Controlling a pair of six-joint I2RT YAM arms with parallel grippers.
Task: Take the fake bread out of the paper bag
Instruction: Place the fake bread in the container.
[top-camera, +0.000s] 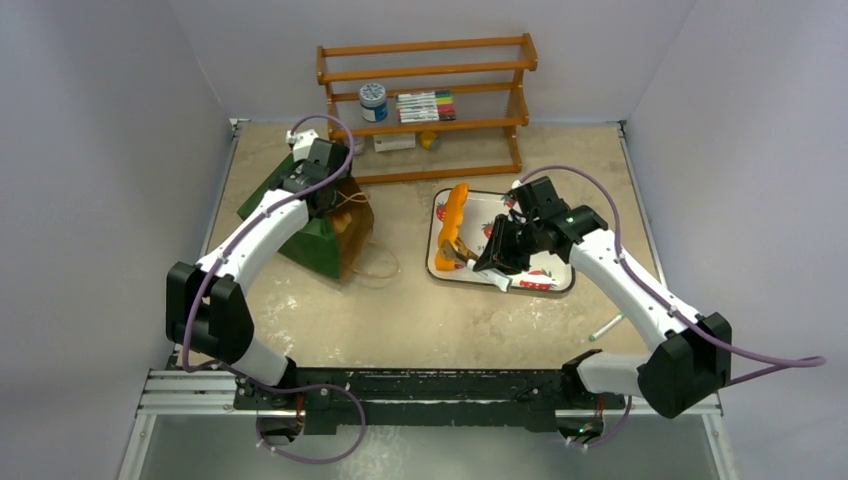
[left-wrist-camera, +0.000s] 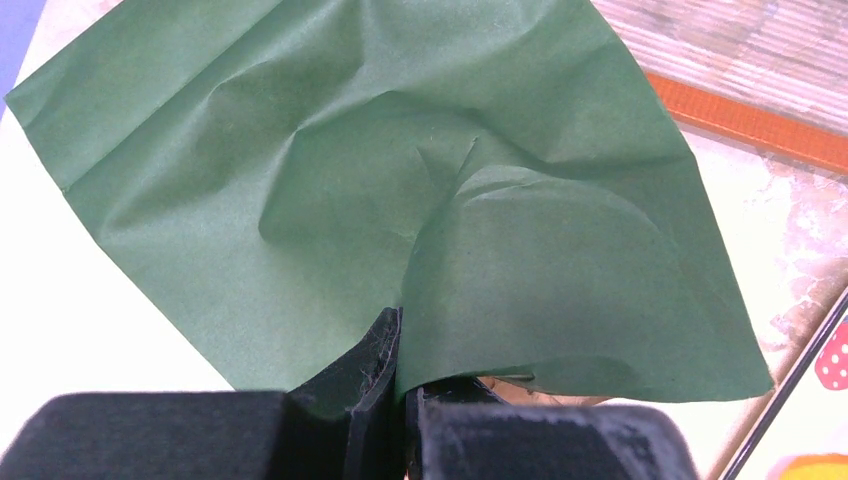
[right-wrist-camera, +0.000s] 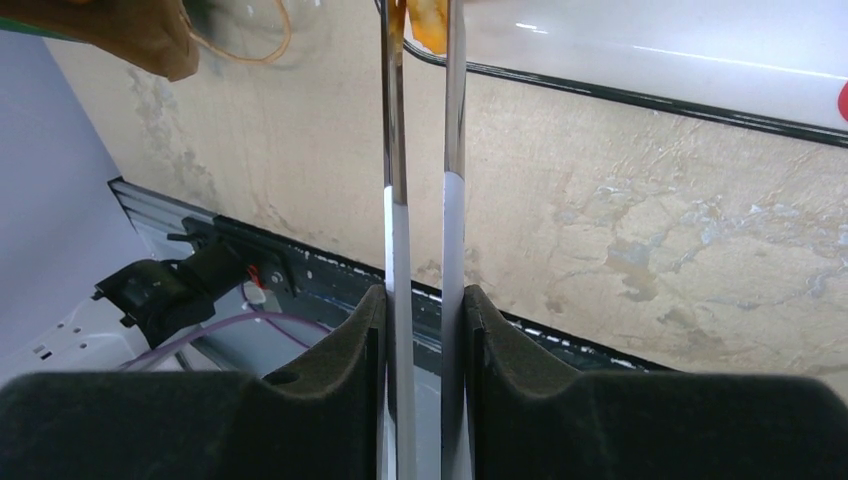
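Left claw (top-camera: 322, 192) meets the paper bag (top-camera: 315, 245); right claw (top-camera: 493, 260) holds tongs (top-camera: 463, 258) at orange bread (top-camera: 455, 212) on tray (top-camera: 482, 212).

Two white arms with black joints rise from bases set side by side. The left arm (top-camera: 250, 225) bends sharply at the elbow and reaches forward, its end effector (left-wrist-camera: 400, 390) pinched closed on a fold of the paper bag (left-wrist-camera: 300, 180). The right arm (top-camera: 630, 285) angles inward to the left, wrist tipped down, its end effector (right-wrist-camera: 425, 320) squeezing a pair of tongs (right-wrist-camera: 453, 220) between its pads
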